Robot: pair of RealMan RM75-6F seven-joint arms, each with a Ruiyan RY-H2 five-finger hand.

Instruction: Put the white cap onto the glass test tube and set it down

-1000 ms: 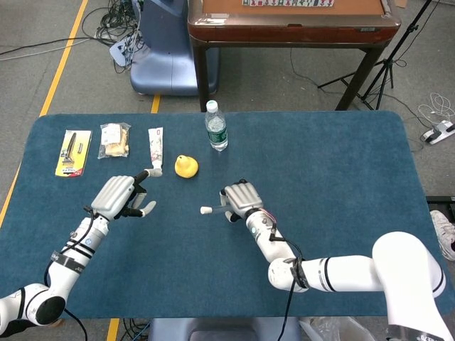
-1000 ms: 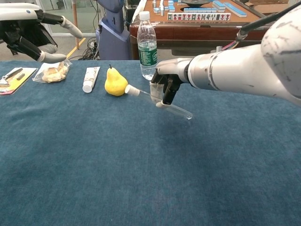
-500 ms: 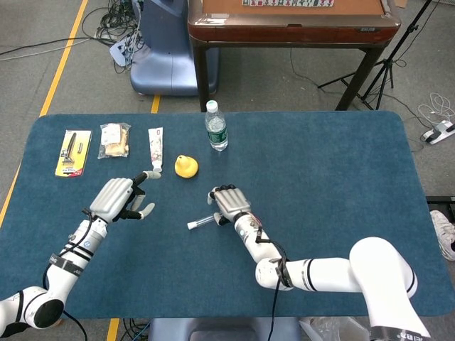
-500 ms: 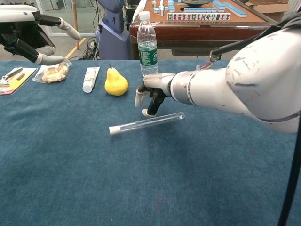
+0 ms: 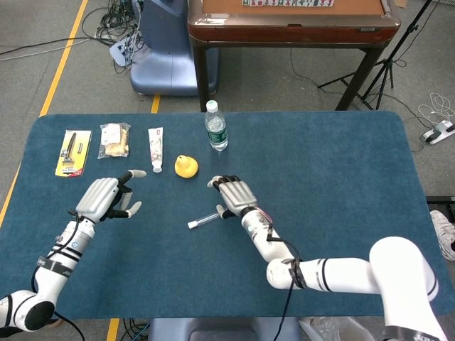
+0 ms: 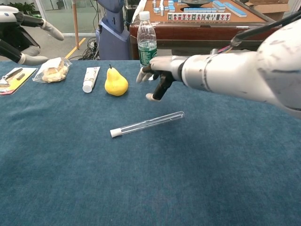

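Observation:
The glass test tube (image 6: 149, 122) lies flat on the blue table cloth, its white cap (image 6: 114, 133) fitted on the left end. In the head view the test tube (image 5: 205, 219) shows as a short pale rod with the cap (image 5: 192, 224) at its lower left. My right hand (image 6: 158, 75) hovers above and behind the tube with fingers spread, holding nothing; in the head view the right hand (image 5: 235, 194) sits just beyond the tube. My left hand (image 5: 105, 198) is raised at the left, fingers apart and empty, seen at the chest view's top left corner as the left hand (image 6: 23, 33).
Along the back of the table stand a water bottle (image 6: 147, 44), a yellow pear (image 6: 115, 83), a white tube of paste (image 6: 89, 79), a snack bag (image 6: 54, 69) and a yellow blister pack (image 5: 73, 152). A brown table (image 5: 291, 25) stands beyond the far edge.
My right hand set the capped tube down on the cloth, let go of it and lifted away with fingers spread. My left hand drew back to the left.

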